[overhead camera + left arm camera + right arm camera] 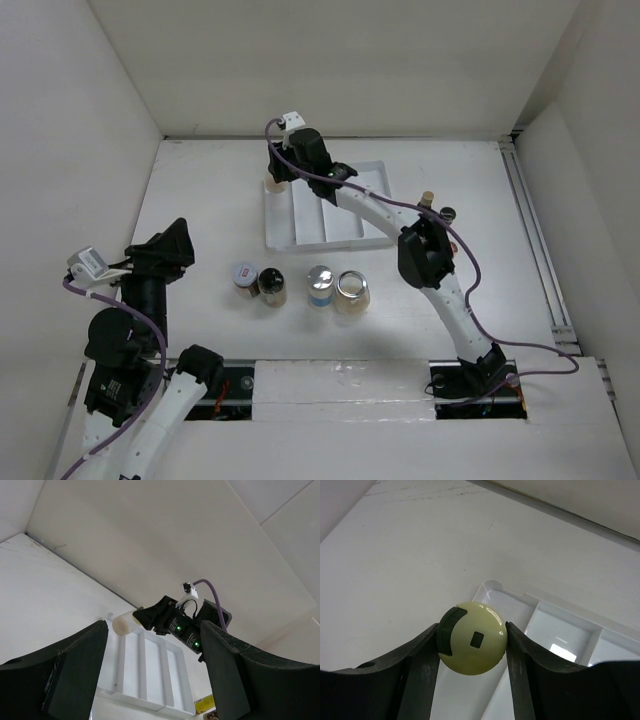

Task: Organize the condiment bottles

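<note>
As I view it, R grip [473,630]: clamped on yellow-cap bottle [481,656], at tray [489,587] far-left corner.
L grip [154,626]: fingers apart, empty.
Jars [272,287]: four in row, apart from tray.

Plain white desk [200,210], scuffed a bit, boxed in by a white left wall [60,140], far wall [330,60] and right wall [590,150]. Metal rail [535,240] runs along the desk's right edge. Light's soft and even.
</note>
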Robot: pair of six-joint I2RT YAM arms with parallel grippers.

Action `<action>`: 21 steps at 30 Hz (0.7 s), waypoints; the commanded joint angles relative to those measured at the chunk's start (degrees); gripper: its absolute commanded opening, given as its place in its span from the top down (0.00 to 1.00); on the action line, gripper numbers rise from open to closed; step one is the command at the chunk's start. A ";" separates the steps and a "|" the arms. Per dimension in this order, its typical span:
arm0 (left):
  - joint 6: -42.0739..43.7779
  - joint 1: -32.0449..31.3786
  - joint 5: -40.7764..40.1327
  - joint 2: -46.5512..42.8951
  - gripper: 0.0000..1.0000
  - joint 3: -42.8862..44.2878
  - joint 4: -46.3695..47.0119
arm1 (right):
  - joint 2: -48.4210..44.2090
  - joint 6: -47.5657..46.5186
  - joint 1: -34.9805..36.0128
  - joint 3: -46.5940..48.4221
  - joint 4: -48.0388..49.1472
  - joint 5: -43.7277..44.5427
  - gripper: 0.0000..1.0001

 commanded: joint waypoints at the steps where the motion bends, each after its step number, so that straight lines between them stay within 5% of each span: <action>1: 0.96 0.19 0.94 0.91 0.29 -0.31 2.80 | -0.04 0.85 0.47 -0.15 4.53 -0.10 0.61; 11: 1.48 0.19 1.46 0.91 0.29 -0.31 2.80 | 3.57 0.85 0.47 2.75 3.92 2.36 0.58; 21: 1.48 0.19 2.08 0.91 0.29 -0.31 2.80 | -2.65 0.85 1.61 -0.40 4.61 1.57 0.25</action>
